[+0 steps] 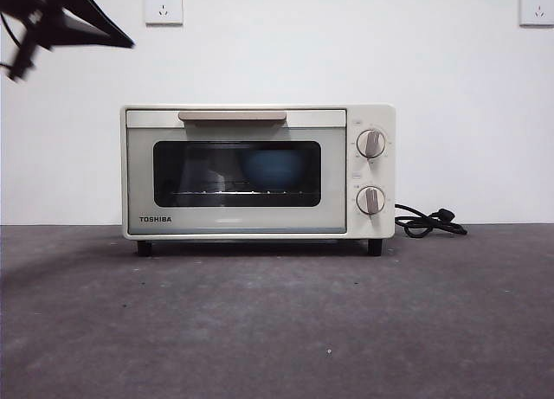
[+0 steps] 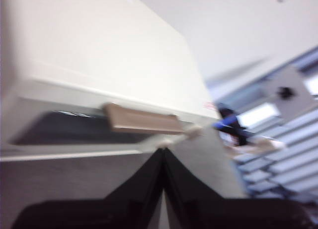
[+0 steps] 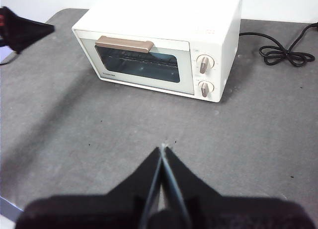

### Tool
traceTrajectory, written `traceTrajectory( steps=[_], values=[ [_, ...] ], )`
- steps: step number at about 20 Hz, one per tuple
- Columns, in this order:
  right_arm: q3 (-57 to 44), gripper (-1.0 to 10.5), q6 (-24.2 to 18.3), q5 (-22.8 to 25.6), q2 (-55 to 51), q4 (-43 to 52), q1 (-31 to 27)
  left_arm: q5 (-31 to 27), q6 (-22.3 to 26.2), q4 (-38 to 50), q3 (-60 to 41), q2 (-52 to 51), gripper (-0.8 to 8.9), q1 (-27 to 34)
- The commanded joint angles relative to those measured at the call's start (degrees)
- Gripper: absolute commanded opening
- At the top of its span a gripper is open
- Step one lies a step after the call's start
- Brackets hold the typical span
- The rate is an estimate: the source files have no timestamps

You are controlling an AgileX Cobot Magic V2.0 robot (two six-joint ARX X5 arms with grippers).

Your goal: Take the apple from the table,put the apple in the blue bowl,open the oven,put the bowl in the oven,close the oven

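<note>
White wall with two sockets closes off the far side, and below it I see the table, dark grey and mottled, running toward the camera. On it stands the oven, door closed, its beige bar handle along the top of the door and two round knobs at the right. Behind the dark glass I can make out the blue bowl resting on the rack, toward the right half of the window. I cannot see the apple from any view. A black cord lies coiled on the table just right of the oven.

My left gripper hangs up and to the left of the oven, near its top front edge, touching nothing; its jaws are clenched together with nothing between them. My right gripper waits over bare table on the near side, well apart from the oven, jaws likewise pressed together and empty.
</note>
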Motion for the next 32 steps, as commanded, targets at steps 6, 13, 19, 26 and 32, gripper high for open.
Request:
traceTrajectory(
  steps=[6,13,19,26,32],
  values=[
    [-0.46,0.0,0.59,0.24,0.02,-2.97,0.07,-7.76,16.5,-9.38,-0.13,-11.5,-0.04,-0.48],
    [-0.46,0.0,0.59,0.26,0.02,-9.55,0.07,-7.76,16.5,-9.31,-0.13,-14.34,-0.04,-0.48],
    [-0.46,0.0,0.57,0.24,0.02,-13.18,0.07,-20.26,35.65,-15.04,-0.57,-15.32,-0.04,0.17],
    [-0.46,0.0,0.57,0.24,0.07,-13.27,0.07,-30.29,45.94,3.98,-32.24,-39.65,-0.04,2.34],
    [-0.46,0.0,0.57,0.24,0.28,-13.27,0.07,-30.69,38.88,8.92,-57.83,-63.82,-0.04,4.17]
  ],
)
